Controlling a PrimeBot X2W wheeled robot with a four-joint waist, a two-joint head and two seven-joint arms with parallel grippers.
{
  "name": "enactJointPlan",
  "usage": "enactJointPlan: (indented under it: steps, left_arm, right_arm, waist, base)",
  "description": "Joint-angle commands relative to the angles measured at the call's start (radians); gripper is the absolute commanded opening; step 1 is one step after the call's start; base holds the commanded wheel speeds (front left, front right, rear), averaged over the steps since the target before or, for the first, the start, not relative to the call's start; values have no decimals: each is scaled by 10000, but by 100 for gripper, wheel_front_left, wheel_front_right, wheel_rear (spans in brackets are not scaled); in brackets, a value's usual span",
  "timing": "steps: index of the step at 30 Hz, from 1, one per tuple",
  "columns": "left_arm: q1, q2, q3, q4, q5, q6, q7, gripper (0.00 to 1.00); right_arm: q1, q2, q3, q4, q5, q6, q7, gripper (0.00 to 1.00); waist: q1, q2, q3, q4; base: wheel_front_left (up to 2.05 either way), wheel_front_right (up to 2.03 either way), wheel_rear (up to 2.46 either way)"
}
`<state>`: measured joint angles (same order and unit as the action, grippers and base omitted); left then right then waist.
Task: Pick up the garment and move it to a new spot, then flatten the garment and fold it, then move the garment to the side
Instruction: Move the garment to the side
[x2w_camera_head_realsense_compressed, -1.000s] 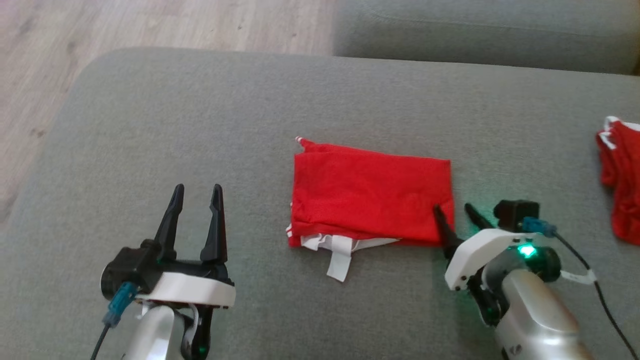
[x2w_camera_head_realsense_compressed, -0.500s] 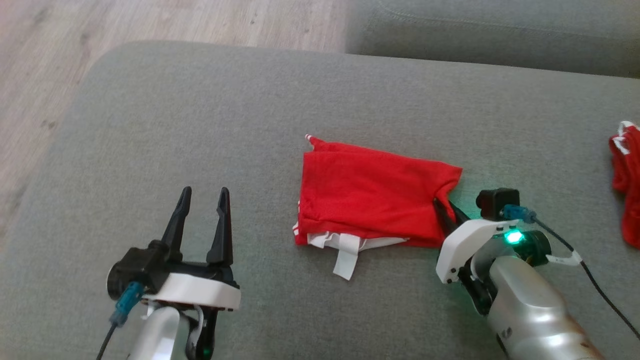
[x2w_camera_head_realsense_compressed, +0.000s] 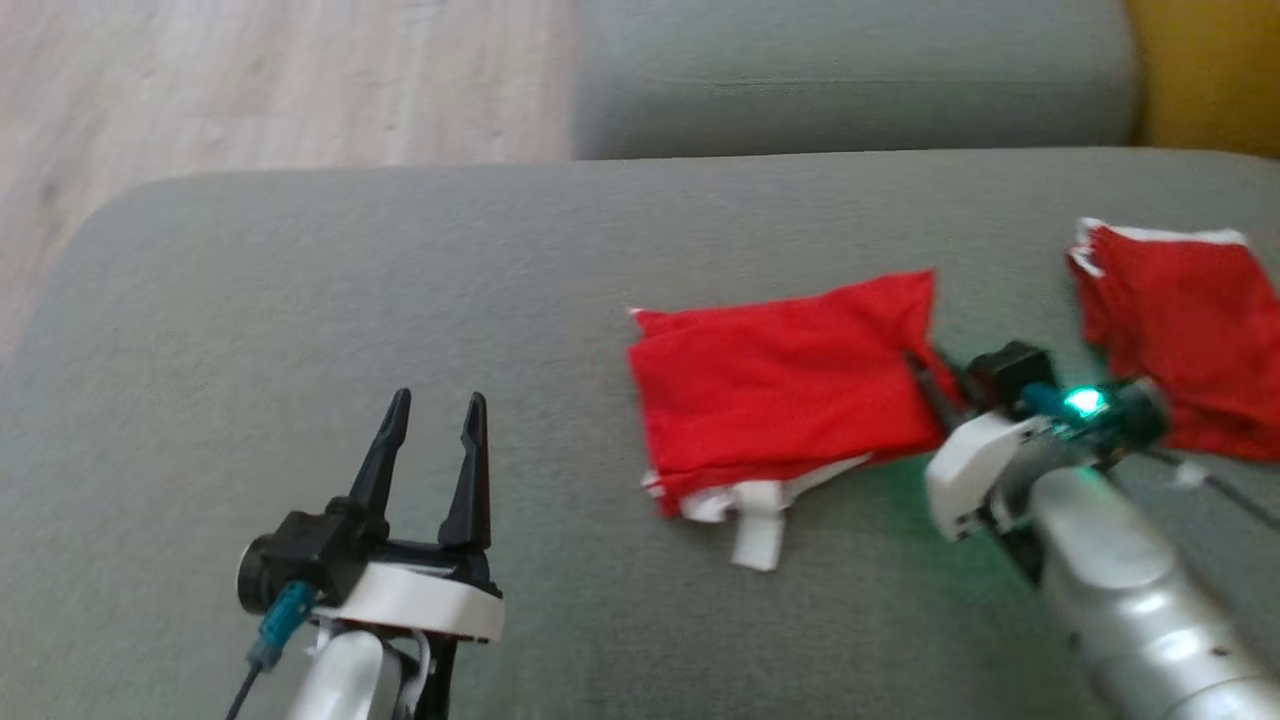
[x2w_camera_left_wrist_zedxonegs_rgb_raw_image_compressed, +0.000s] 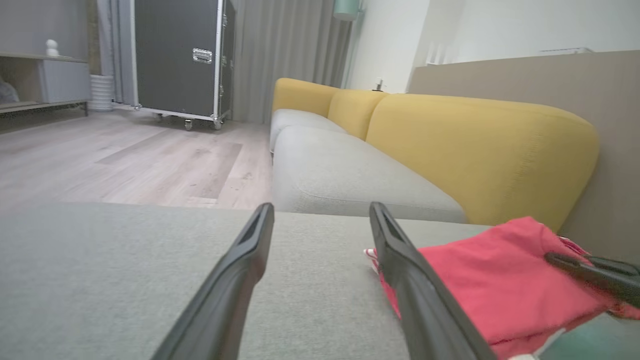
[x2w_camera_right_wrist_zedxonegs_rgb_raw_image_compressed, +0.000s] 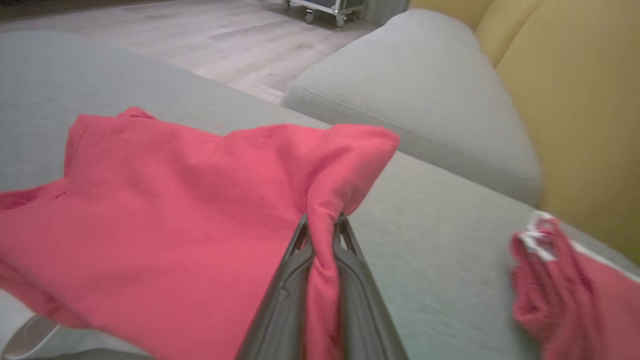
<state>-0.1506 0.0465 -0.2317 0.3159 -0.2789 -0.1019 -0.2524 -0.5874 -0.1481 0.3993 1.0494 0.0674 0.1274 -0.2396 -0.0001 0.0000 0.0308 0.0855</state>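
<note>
Right pincer (x2w_camera_head_realsense_compressed: 925, 370) clamped the red garment (x2w_camera_head_realsense_compressed: 780, 390) on the grey cushion (x2w_camera_head_realsense_compressed: 400, 270).
Head view: garment lay left of it, corner lifted; left pincer (x2w_camera_head_realsense_compressed: 432, 410) gaped empty, well apart. Left wrist view: garment beyond its right finger (x2w_camera_left_wrist_zedxonegs_rgb_raw_image_compressed: 415, 280). Right wrist view: cloth bunched between closed fingers (x2w_camera_right_wrist_zedxonegs_rgb_raw_image_compressed: 290, 280).

Two red garments: folded garment (x2w_camera_head_realsense_compressed: 780, 390) and second garment (x2w_camera_head_realsense_compressed: 1180, 330). Two grippers: left gripper (x2w_camera_head_realsense_compressed: 438, 400) and right gripper (x2w_camera_right_wrist_zedxonegs_rgb_raw_image_compressed: 322, 220). Two grey seats: near seat (x2w_camera_head_realsense_compressed: 300, 300) and far seat (x2w_camera_head_realsense_compressed: 850, 80). Three yellow backrests (x2w_camera_left_wrist_zedxonegs_rgb_raw_image_compressed: 480, 150). One wheeled case (x2w_camera_left_wrist_zedxonegs_rgb_raw_image_compressed: 177, 55). One white tab (x2w_camera_head_realsense_compressed: 757, 540).
</note>
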Motion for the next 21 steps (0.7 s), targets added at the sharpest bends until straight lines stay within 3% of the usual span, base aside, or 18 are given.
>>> enactJointPlan:
  steps: [1, 10, 14, 21]
  left_arm:
    - [-302, 37, 197, -414, -31, 79, -93, 100]
    - [-770, 37, -199, -688, -88, 208, -93, 100]
    - [-1125, 37, -308, -566, -104, 152, -93, 100]
    - [-1624, 37, -314, -481, -39, 35, -93, 100]
  right_arm:
    - [-483, -302, 181, -393, -147, 33, -173, 0]
    - [-1761, -2423, 30, -1117, -110, 33, 464, 0]
    - [-2363, -3425, -242, -939, -100, 33, 994, 0]
    - [-2804, -4288, -1121, -258, -393, 33, 1323, 0]
  waist:
    - [1, 0, -147, -505]
    - [1, 0, 589, -1476]
    - [1, 0, 1227, -1515]
    - [1, 0, 1953, -1179]
  base:
    - [0, 0, 0]
    - [0, 0, 0]
    - [0, 0, 0]
    - [0, 0, 0]
